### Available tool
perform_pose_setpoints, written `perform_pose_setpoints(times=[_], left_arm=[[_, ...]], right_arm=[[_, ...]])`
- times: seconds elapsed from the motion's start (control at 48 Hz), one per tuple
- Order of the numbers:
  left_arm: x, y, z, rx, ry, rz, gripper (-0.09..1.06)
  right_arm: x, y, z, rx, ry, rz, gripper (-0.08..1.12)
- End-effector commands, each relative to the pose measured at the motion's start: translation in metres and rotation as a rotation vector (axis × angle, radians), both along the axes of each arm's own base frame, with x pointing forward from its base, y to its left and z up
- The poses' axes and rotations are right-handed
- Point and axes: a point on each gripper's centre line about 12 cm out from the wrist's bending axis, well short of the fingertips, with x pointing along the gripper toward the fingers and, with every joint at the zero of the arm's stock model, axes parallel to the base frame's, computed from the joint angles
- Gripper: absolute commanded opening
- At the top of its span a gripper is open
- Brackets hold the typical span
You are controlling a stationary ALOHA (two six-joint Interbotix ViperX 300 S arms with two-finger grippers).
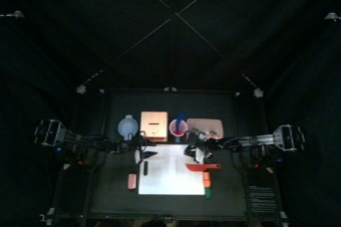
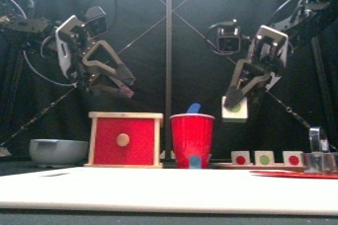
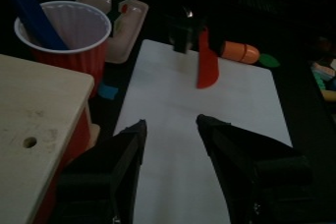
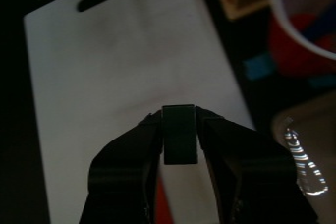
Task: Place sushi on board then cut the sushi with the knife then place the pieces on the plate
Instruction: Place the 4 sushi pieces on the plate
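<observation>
The white cutting board [image 1: 170, 174] lies at the table's front middle with the red toy knife on its right part. My right gripper [image 3: 197, 22] hangs over the board's right side, shut on a small block. The right wrist view shows its jaws closed on the block. My left gripper [image 3: 168, 135] is open above the board's left part, holding nothing. A row of pale blocks with coloured dots [image 2: 264, 157] sits low at the right in the front view. The pink tray [image 1: 204, 126] is at the back right.
Along the back stand the blue-grey bowl [image 1: 128, 126], the wooden box with red drawer front [image 2: 126, 140] and the red cup [image 2: 193, 140] with the blue knife [image 3: 29, 17]. An orange and green toy [image 3: 243, 51] lies off the board's right edge, a metal cutter [image 4: 302, 159] nearby.
</observation>
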Motion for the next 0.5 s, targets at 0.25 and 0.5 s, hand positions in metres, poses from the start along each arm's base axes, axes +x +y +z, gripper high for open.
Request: perform_pose_setpoints(times=[0.25,0.5], left_arm=[[0.003,0.001,0.007,0.006,-0.027,0.003,0.83],[0.003,0.001,0.007,0.002,-0.027,0.005,0.83]], right_arm=[[-0.045,-0.081,0.006,-0.109,0.072,-0.166,0.67],[-0.073,-0.129,-0.018,-0.141,0.191,-0.286,0.67]])
